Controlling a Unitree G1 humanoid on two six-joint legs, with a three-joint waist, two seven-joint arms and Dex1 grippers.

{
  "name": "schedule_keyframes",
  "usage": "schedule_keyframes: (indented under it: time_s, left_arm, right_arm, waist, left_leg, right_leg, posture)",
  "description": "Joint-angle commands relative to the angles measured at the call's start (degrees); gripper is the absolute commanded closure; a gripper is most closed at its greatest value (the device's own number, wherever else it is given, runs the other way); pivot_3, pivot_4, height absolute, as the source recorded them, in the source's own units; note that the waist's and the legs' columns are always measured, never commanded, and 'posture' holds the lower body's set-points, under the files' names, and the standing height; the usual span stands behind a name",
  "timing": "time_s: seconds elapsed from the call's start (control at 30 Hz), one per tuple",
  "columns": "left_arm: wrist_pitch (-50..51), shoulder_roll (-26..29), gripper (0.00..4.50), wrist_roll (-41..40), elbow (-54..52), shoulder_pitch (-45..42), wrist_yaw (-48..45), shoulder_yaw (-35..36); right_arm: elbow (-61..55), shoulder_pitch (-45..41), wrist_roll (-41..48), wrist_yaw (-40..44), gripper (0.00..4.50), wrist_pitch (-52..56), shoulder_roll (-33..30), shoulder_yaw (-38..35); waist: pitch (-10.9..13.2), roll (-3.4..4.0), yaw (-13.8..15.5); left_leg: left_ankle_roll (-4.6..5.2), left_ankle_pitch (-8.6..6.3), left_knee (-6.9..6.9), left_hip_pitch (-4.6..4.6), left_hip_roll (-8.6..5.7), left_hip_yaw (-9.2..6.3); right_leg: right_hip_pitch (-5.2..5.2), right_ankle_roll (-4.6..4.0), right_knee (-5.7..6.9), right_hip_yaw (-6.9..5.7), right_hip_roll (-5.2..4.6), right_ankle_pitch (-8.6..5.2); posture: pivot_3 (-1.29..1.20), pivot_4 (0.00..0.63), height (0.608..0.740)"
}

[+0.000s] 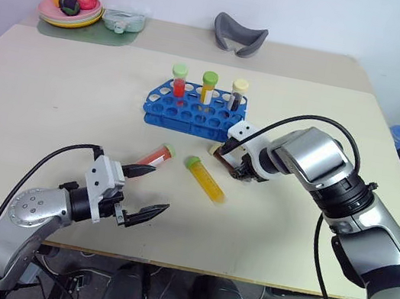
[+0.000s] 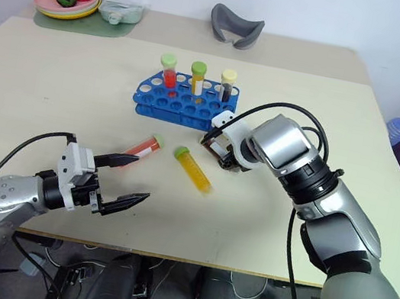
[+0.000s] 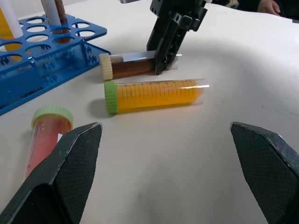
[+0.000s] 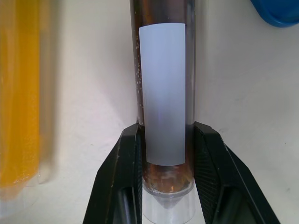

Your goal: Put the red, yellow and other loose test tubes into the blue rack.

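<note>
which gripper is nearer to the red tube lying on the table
Left. The left gripper hangs open just in front of the red tube, one fingertip near its tip. The right gripper is farther off, beyond the yellow tube, shut on the brown tube.

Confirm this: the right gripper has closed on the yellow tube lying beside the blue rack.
Wrong tube. The right gripper has closed on the brown tube lying beside the blue rack, as the right wrist view shows; the yellow tube lies untouched.
</note>
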Motion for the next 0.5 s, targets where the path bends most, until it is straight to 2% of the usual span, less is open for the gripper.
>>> schedule_keyframes:
  time_s: [0.03,0.13,0.23,0.33,0.5]
  left_arm:
    - [-0.69,0.22,0.0,0.03,-1.46,-0.07,0.51,0.8]
    - [-0.57,-0.14,0.0,-0.25,-2.05,0.5,2.22,2.59]
    - [-0.12,-1.33,0.0,-1.18,-1.33,0.47,5.09,5.26]
    - [0.42,-4.25,0.0,-2.63,-0.04,-1.46,9.01,7.23]
    - [1.81,-7.31,0.0,-4.04,0.39,-4.31,12.25,7.67]
  right_arm:
    - [-5.09,0.53,-0.22,0.11,3.64,-2.3,-1.88,-1.64]
    - [-13.25,2.11,1.84,2.62,3.64,-6.98,-4.46,-6.18]
    - [-20.58,6.53,5.3,5.25,3.64,-15.81,-4.52,-14.97]
    - [-19.63,10.67,6.29,0.72,3.64,-24.08,2.7,-24.12]
    - [-16.68,15.04,3.47,-3.89,3.64,-40.66,11.41,-28.21]
  waist:
    - [0.03,0.05,0.0]
    - [0.09,0.13,0.1]
    - [0.09,0.12,0.2]
    - [0.08,0.1,0.11]
    - [0.08,0.09,0.33]
  left_leg:
    - [0.0,0.0,0.0,-0.03,0.0,0.0]
    - [-0.01,0.0,0.0,-0.26,0.0,0.0]
    - [-0.27,0.16,0.01,-0.61,-0.01,-0.04]
    - [-0.29,0.17,0.01,-0.59,-0.01,-0.05]
    - [-0.3,0.19,0.09,-0.58,-0.05,-0.1]
  right_leg:
    - [-0.03,0.0,0.0,0.0,0.0,0.0]
    - [-0.21,0.01,0.0,0.0,0.0,0.0]
    - [-0.49,0.01,-0.01,-0.03,0.01,0.01]
    - [-0.47,0.02,-0.01,-0.05,0.03,0.01]
    - [-0.36,0.03,0.01,-0.15,0.01,0.02]
  posture:
    - [0.0,0.15,0.679]
    - [0.0,0.15,0.679]
    - [0.0,0.15,0.679]
    - [0.0,0.15,0.679]
    - [0.0,0.15,0.679]
